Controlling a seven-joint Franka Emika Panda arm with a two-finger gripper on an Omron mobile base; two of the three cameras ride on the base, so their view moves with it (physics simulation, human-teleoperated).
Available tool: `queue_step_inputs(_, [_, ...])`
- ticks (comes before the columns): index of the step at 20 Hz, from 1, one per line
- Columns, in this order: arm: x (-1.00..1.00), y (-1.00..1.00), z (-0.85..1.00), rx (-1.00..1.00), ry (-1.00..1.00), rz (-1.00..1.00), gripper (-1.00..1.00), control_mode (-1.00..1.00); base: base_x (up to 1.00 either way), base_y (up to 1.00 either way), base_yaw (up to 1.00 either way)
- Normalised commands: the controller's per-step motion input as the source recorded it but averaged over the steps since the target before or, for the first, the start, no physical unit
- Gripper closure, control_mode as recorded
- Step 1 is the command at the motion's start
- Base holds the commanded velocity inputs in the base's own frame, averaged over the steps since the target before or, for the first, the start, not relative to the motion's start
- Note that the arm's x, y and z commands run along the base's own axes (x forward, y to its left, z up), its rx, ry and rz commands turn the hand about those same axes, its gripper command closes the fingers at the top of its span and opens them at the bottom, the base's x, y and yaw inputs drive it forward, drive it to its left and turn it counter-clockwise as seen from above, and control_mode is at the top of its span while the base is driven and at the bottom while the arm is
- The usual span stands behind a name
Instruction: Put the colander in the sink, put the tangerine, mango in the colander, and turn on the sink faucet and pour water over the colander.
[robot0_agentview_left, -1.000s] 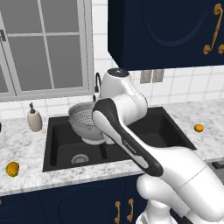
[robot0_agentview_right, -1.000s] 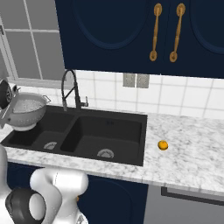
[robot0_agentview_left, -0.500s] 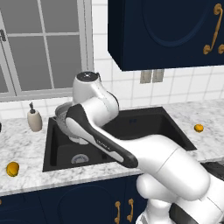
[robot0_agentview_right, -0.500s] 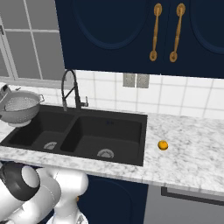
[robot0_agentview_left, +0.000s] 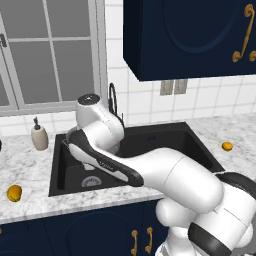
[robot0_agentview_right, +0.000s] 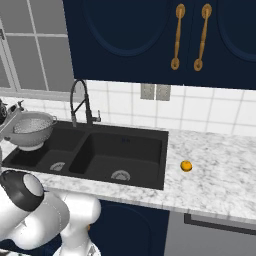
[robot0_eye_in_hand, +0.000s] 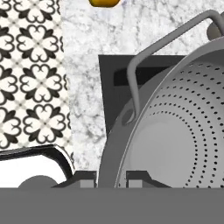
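Sink: black double basin, nothing in it. Colander is held above the left basin's outer edge, its rim clamped by the gripper. It should be lowered level, apparently slightly inward. Mango is seen from the left base, tangerine from both.

Count by kind. Colander: 1. Sink: 1, with 2 basins, each with 1 drain. Faucet: 1. Tangerine: 1, at 3 o'clock of sink. Mango: 1. Soap dispenser: 1. Wall outlets: 2.
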Motion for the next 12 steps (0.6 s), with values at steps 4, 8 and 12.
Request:
queue_step_inputs(4, [0.17, 0.02, -0.71, -0.05, 0.00, 0.00, 1.00, -1.00, 0.00, 0.00, 0.00])
queue_step_inputs(8, [0.06, 0.20, -0.68, -0.06, 0.03, 0.00, 1.00, -1.00, 0.00, 0.00, 0.00])
queue_step_inputs(12, [0.03, 0.42, -0.57, -0.06, 0.10, -0.03, 1.00, -1.00, 0.00, 0.00, 0.00])
